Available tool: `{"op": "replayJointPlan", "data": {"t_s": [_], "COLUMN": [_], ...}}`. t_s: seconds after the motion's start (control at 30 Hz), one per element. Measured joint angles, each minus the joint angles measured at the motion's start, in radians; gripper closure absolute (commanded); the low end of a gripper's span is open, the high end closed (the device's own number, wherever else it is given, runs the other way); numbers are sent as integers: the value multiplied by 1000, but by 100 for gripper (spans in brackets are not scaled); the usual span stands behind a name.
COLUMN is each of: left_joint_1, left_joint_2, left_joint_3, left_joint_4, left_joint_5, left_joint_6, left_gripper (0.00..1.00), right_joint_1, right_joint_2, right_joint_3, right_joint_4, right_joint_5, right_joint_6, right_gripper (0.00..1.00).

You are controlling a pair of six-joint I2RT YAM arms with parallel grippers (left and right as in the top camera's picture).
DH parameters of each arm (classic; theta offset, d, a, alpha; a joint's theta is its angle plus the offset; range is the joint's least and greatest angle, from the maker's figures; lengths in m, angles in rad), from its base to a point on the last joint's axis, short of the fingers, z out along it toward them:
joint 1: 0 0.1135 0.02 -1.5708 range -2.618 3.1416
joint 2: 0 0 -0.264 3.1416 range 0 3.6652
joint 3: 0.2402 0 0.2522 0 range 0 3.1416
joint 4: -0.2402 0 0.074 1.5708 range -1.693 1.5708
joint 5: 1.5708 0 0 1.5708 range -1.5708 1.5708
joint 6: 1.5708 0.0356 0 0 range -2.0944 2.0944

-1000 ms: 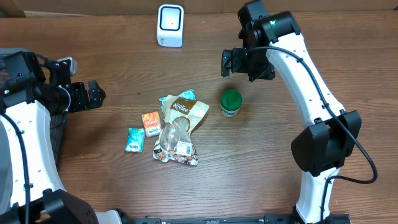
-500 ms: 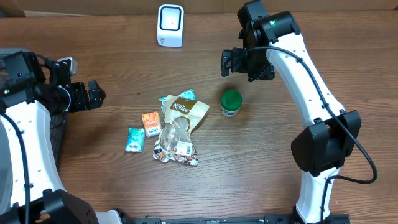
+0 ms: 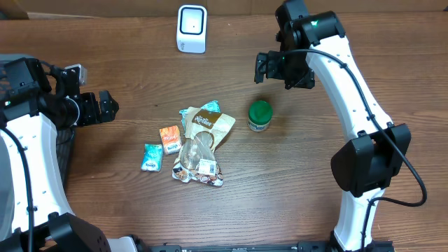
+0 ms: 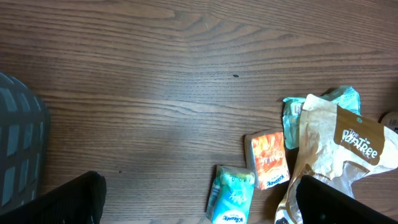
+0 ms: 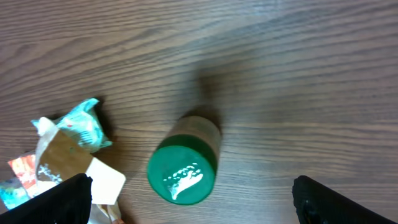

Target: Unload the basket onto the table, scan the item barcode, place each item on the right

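Note:
A white barcode scanner (image 3: 192, 28) stands at the table's far edge. The items lie mid-table: a green-lidded jar (image 3: 260, 115), a brown Pantree bag (image 3: 208, 128), an orange packet (image 3: 170, 138), a teal tissue packet (image 3: 151, 157) and a second teal packet (image 3: 198, 166). My right gripper (image 3: 261, 68) hovers open just beyond the jar (image 5: 182, 171), nothing between its fingers (image 5: 62, 202). At the left, my left gripper (image 3: 108, 106) is open and empty. Its view shows the teal packets (image 4: 231, 198), the orange packet (image 4: 269, 158) and the Pantree bag (image 4: 348, 146).
A dark mesh basket (image 4: 18, 149) sits at the table's left edge beside the left arm (image 3: 31, 119). The right arm's base (image 3: 304, 246) stands at the right. Bare wood lies between the scanner and the items.
My right gripper has shifted slightly to the right, away from the pile and still above the jar. The left arm and all items have not moved.

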Motion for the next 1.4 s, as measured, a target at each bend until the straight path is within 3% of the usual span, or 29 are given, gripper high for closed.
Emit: {"op": "replayJointPlan", "data": {"t_s": [0.77,1.1,1.4], "left_joint_1": [0,0,0], "left_joint_2": [0,0,0], "left_joint_3": [0,0,0], "left_joint_4": [0,0,0], "left_joint_5": [0,0,0], "left_joint_6": [0,0,0], "left_gripper": [0,0,0], "right_joint_1": [-15,104,99], "right_joint_2": [0,0,0], "right_joint_3": [-11,-235,-255], "right_joint_4": [8,187,195], "right_joint_5": [1,-4,-4], "right_joint_6": [19,90,159], "right_gripper": [1,1,1]}}
